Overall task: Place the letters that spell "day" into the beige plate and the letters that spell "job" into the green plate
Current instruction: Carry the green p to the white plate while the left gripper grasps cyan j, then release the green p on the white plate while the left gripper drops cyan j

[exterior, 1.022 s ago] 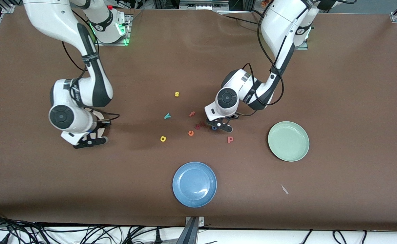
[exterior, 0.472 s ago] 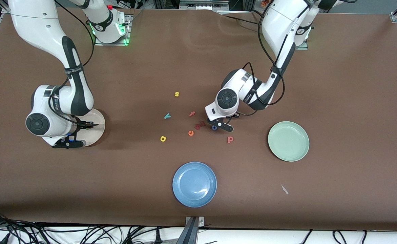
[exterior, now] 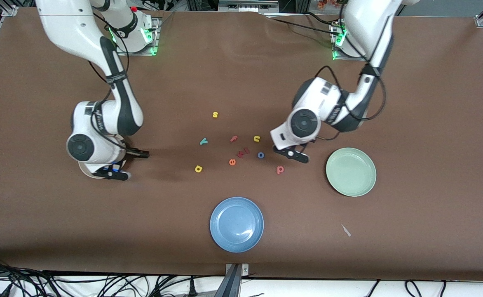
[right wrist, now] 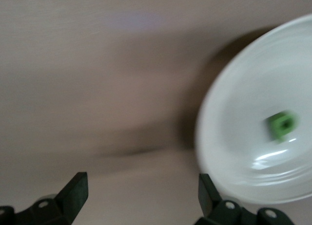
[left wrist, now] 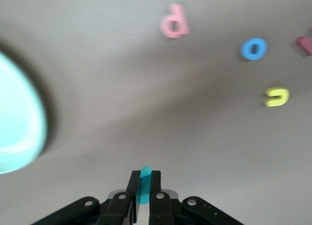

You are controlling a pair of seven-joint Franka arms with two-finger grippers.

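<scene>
My left gripper (exterior: 292, 153) (left wrist: 142, 180) is shut on the teal "j" (left wrist: 144, 172) and hangs over bare table between the salmon-red "b" (exterior: 280, 169) (left wrist: 174, 23) and the green plate (exterior: 350, 171) (left wrist: 19, 127). The blue "o" (exterior: 261, 155) (left wrist: 253, 48) lies beside the letter cluster. My right gripper (exterior: 111, 172) (right wrist: 141, 186) is open and holds nothing, at the edge of the beige plate (right wrist: 243, 147). That plate holds the green "d" (right wrist: 282, 124) and is mostly hidden under the arm in the front view. The teal "y" (exterior: 203, 141) and yellow "a" (exterior: 198, 168) lie on the table.
Other letters lie mid-table: a yellow "s" (exterior: 215, 114), a pink "f" (exterior: 233, 138), a yellow "u" (exterior: 256, 138) (left wrist: 277, 97), an orange "e" (exterior: 232, 162) and a dark red piece (exterior: 245, 151). A blue plate (exterior: 236, 224) sits nearer the front camera. A white scrap (exterior: 345, 230) lies near it.
My left gripper closed on the teal "j" among the letters and carried it toward the green plate. My right gripper opened; the green "d" now lies in the beige plate.
</scene>
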